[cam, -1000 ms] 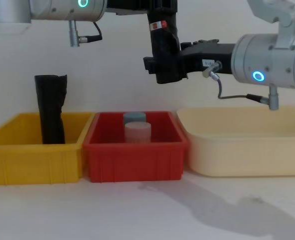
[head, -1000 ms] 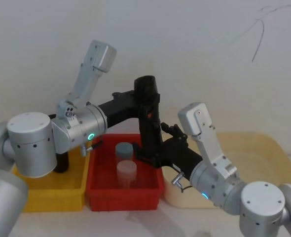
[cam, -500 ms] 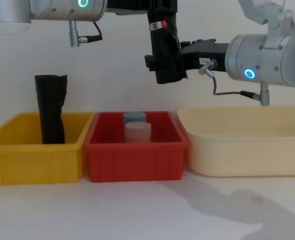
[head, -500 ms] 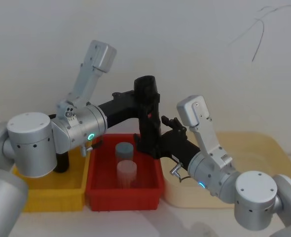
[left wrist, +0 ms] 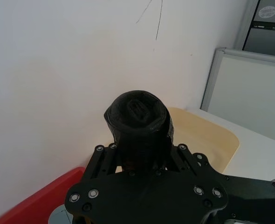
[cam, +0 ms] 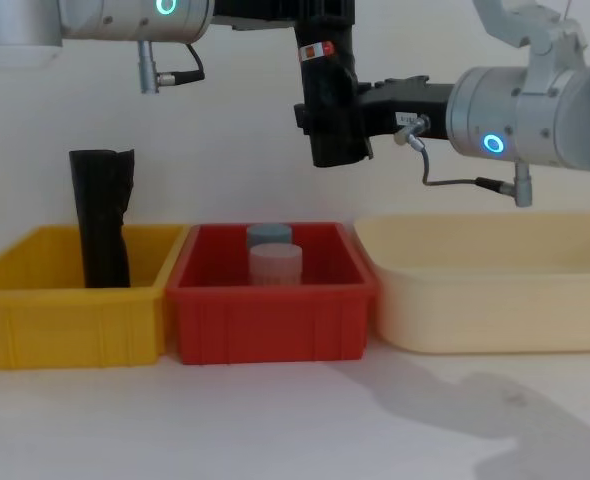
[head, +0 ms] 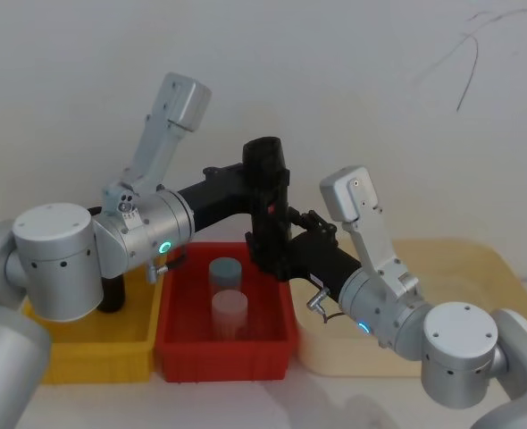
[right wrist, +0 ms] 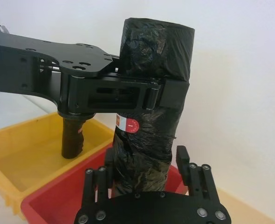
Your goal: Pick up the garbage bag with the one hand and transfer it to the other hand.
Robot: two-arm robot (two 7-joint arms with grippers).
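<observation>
Found nearest a red bin (cam: 265, 320) holding two capped jars (cam: 274, 262). Noted above its rear the garbage bag (cam: 325, 130), upright in mid-air, clenched near its top by the left gripper (right wrist: 151, 95). Recorded the right gripper (right wrist: 146, 156) straddling the bag's lower end, fingers parted, not clamped.

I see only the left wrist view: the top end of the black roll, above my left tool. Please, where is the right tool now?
Observer: The right tool is at the lower part of the garbage bag, below the left tool. Its fingers stand on both sides of the bag, open, not yet shut.
Operator: If the bag slips, what is under it?
Observer: The red bin stands roughly below the bag, on the table.
</observation>
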